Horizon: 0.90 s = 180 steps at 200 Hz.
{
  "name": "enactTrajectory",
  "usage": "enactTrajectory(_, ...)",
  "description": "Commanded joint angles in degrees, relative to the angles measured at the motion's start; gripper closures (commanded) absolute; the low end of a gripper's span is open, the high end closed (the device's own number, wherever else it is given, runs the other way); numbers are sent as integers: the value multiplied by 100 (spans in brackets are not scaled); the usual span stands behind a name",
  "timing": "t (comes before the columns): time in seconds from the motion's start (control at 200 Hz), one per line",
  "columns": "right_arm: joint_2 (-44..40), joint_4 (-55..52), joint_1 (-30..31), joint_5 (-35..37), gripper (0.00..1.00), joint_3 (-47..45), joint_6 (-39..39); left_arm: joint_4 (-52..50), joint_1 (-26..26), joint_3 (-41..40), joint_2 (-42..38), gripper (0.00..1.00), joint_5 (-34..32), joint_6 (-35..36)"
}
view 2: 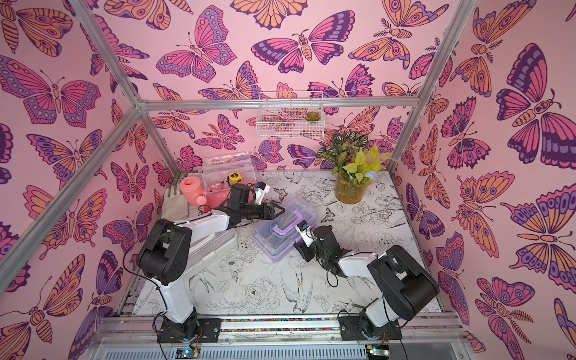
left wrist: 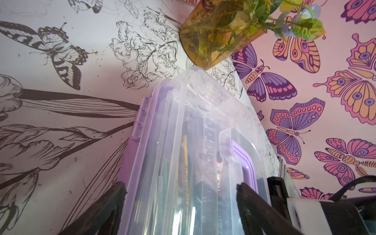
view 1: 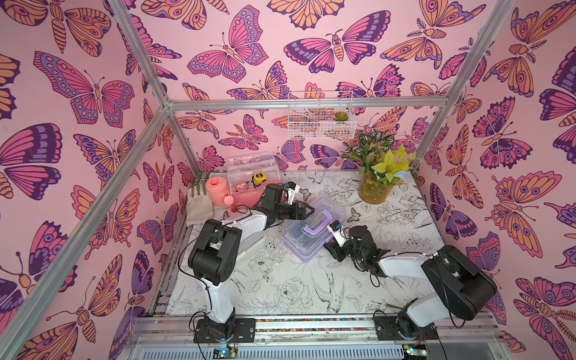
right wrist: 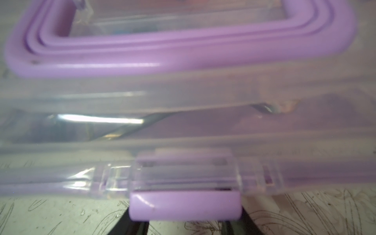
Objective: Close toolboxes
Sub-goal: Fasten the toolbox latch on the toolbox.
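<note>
The purple toolbox (view 1: 307, 241) (view 2: 274, 247) lies mid-table with its clear lid down and its handle (view 1: 314, 223) flat. My left gripper (view 1: 311, 208) (left wrist: 181, 187) is open at its far left end. One of its fingers (left wrist: 117, 195) is beside the base and the other is over the lid (left wrist: 193, 132). My right gripper (view 1: 326, 247) (right wrist: 186, 221) is part open at the near side, with its tips tucked behind the purple latch (right wrist: 185, 205). The pink toolbox (view 1: 249, 199) stands at the back left with its lid (view 1: 252, 166) raised. The white toolbox (view 2: 215, 244) lies mostly hidden under my left arm.
A pink watering can (view 1: 218, 191) and a cloth glove (view 1: 199, 208) sit left of the pink box. A yellow tape measure (view 1: 258, 177) rests inside that box. A potted plant (view 1: 374, 187) stands at the back right, below a wire basket (view 1: 321, 115) on the wall.
</note>
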Motion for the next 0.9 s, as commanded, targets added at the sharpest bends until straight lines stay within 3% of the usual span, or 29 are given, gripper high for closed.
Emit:
enactTrajectory(0.0, -166, 518, 48, -201, 69, -75, 140, -877, -120, -182, 27, 13, -199, 556)
enactTrajectory(0.33, -234, 139, 47, -79, 69, -234, 179, -1868, -220, 89, 300, 19, -1143, 856)
enactTrajectory(0.636, -587, -342, 47, -68, 69, -252, 164, -1873, -220, 106, 300, 19, -1297, 847)
enactTrajectory(0.896, -570, -1450, 47, -123, 70, 361, 70, -1873, -229, 98, 168, 19, -1426, 912)
